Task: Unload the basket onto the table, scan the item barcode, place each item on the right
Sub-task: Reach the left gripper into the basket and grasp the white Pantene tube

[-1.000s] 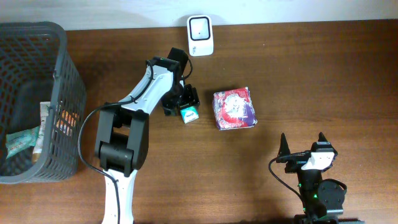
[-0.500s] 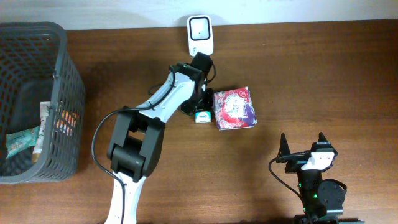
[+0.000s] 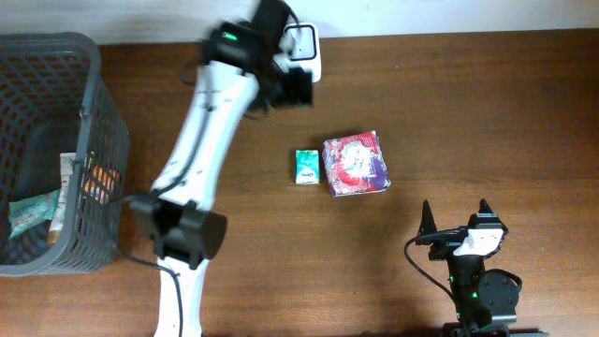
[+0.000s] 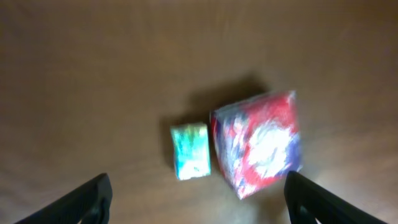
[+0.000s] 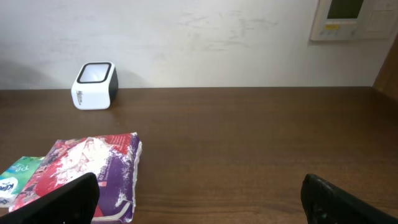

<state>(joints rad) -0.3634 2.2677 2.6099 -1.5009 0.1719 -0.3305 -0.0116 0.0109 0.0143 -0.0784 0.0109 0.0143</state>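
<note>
Overhead, the small green box [image 3: 306, 168] is lying flat on the brown table [image 3: 487, 112], just left of the red and purple packet [image 3: 354, 164] and close against it. The left gripper [image 3: 292, 86] is hanging, blurred, beside the white scanner [image 3: 309, 51], its fingers [image 4: 87, 198] standing wide with nothing between them. The right gripper [image 3: 456, 217] is sitting near the table's front edge, well apart from the box, its fingers gaping wide and empty.

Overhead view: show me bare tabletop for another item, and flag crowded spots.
Bare: the wide stretch right of the scanner and red packet, beyond the right gripper. Crowded: the green pack beside that packet, and the left arm over the scanner.
</note>
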